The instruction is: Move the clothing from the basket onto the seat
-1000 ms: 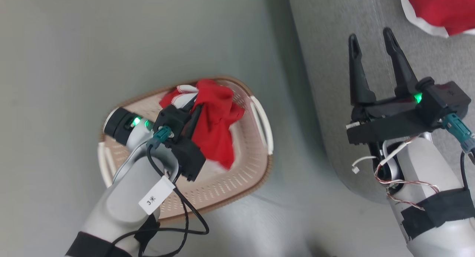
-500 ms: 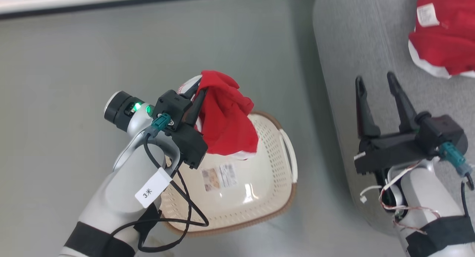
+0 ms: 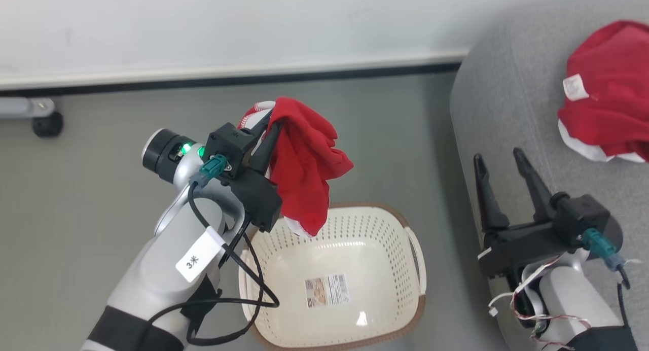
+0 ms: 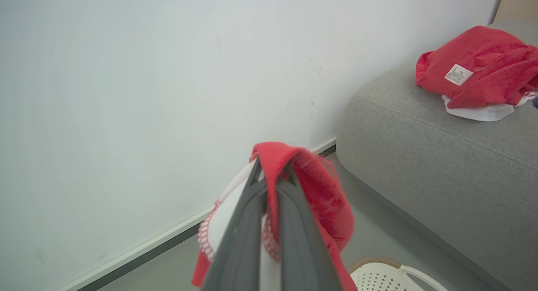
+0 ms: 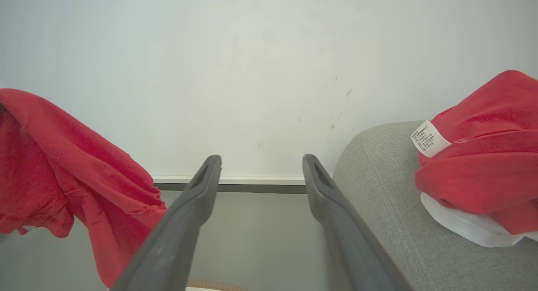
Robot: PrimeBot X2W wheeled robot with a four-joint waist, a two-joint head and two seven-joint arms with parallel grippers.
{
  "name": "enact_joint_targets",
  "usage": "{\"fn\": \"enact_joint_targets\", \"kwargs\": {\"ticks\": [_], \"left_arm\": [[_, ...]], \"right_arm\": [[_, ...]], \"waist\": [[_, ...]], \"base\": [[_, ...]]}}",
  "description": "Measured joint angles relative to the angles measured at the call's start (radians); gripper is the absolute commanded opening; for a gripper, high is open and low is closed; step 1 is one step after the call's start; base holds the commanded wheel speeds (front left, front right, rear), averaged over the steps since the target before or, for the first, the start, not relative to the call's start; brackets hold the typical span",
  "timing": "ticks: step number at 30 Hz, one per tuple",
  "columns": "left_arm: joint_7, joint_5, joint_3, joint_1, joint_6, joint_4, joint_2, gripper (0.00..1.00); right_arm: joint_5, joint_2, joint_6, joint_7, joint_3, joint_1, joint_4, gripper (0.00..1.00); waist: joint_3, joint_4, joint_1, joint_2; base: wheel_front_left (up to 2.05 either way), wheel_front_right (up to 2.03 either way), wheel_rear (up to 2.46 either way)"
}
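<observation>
Head view first: spotted the clothing (image 3: 304, 173) anywhere?

Found one red garment (image 3: 307, 181) near centre, pinched by the left gripper (image 3: 264, 133), jaws closed on a fold of it. Hung over the eleven o'clock side of the basket (image 3: 390, 249), clear of the brown rim.

Why held so high?

Judged it a carrying height: enough to keep the drooping hem off the rim and off the floor (image 3: 101, 214) during a swing toward the seat (image 3: 507, 112) at three o'clock.

Left anything in the basket?

Saw bare cream plastic and a paper label (image 3: 327, 290) on the bottom, so reckoned this the last piece to go across.

And the right gripper (image 3: 499, 158)?

Sat at four o'clock over the seat's near edge, jaws spread wide, gripping nothing. Probably placed there to leave the left arm's path free.

Looked like what, up close?

Bright red, soft, crumpled. Draped over both fingers (image 4: 248, 232) in the left wrist view, with a white band (image 4: 220, 219) edged in red stitching at seven o'clock. Showed at nine o'clock in the right wrist view as loose hanging folds, well apart from the seat at four o'clock.

Noticed the other one?

Yes: spotted a second red garment (image 3: 608, 107) bunched at two o'clock on the seat, white trim underneath, small white sewn-in label (image 3: 575, 87) facing up.
</observation>
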Motion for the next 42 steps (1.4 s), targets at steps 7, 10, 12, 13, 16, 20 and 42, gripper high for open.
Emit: {"fn": "enact_joint_targets", "kwargs": {"ticks": [7,10,12,13,16,20,42], "left_arm": [[0.0,-0.042,0.0,0.045,0.0,-0.002,0.01,0.0],[0.0,-0.052,-0.006,0.07,-0.002,-0.002,0.01,0.0],[0.0,-0.06,-0.015,0.085,-0.007,-0.003,0.01,0.0],[0.0,-0.062,-0.021,0.092,-0.007,-0.005,0.01,0.0],[0.0,-0.075,-0.046,0.113,-0.007,-0.011,0.009,0.0],[0.0,-0.107,-0.081,0.135,-0.007,-0.018,0.008,0.0],[0.061,-0.192,-0.23,0.205,-0.007,-0.241,0.014,0.0]], "right_arm": [[0.0,0.022,0.018,0.0,0.023,0.039,0.034,1.0],[0.0,0.026,0.027,0.0,0.031,0.06,0.049,1.0],[0.0,0.026,0.038,0.0,0.042,0.07,0.064,1.0],[0.0,0.026,0.045,0.0,0.049,0.073,0.072,1.0],[-0.001,0.03,0.063,0.0,0.076,0.078,0.096,1.0],[-0.008,0.04,0.088,0.0,0.125,0.082,0.139,1.0],[-0.034,0.069,0.122,0.028,0.376,0.007,0.307,1.0]], "waist": [[-0.096,0.024,0.0001,-0.0001],[-0.137,0.029,0.0,0.0],[-0.164,0.032,0.0,0.0],[-0.178,0.033,0.0,-0.0001],[-0.218,0.035,0.0,0.0],[-0.271,0.037,0.0,0.0],[-0.39,0.08,0.0002,0.0001]], "base": [[0.0,0.0,0.0],[0.0,0.0,0.0],[0.0,0.0,0.0],[0.0,0.0,0.0],[0.0,0.0,0.0],[0.0,0.0,0.0],[0.0,0.0,0.0]]}}
